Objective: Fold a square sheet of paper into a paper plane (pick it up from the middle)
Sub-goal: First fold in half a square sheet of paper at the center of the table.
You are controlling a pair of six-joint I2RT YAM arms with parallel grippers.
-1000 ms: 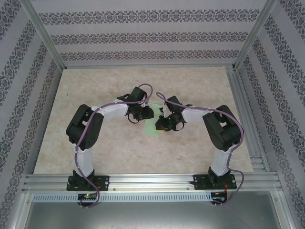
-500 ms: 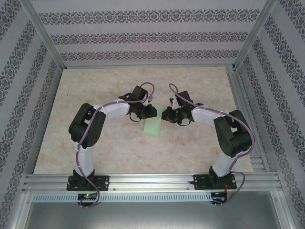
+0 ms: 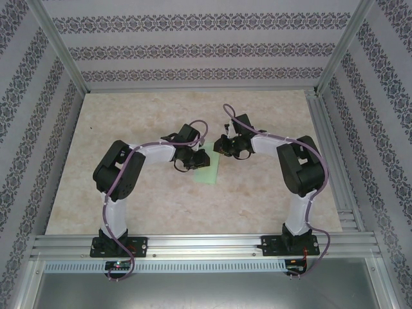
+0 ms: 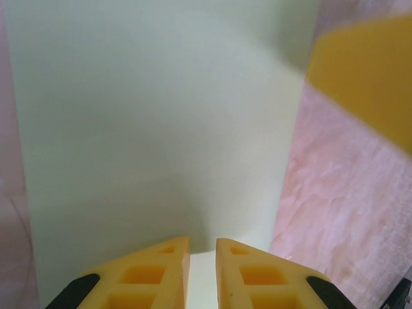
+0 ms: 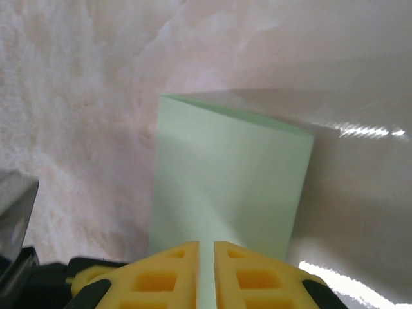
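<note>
Square sheet of paper (image 3: 207, 172), pale mint green and showing as a narrow rectangle, sits on the bench (image 3: 129, 116) near its middle, between the two arms. At its left edge is the left gripper (image 3: 193, 162). In the left wrist view its yellow jaws stand nearly together with paper in the slit, and whether they pinch it I cannot tell. At the sheet's far right corner, the right gripper (image 3: 223, 150) has its jaws slightly open at the paper's edge.

Pale mint-green paper (image 4: 161, 129), seemingly plain
</note>
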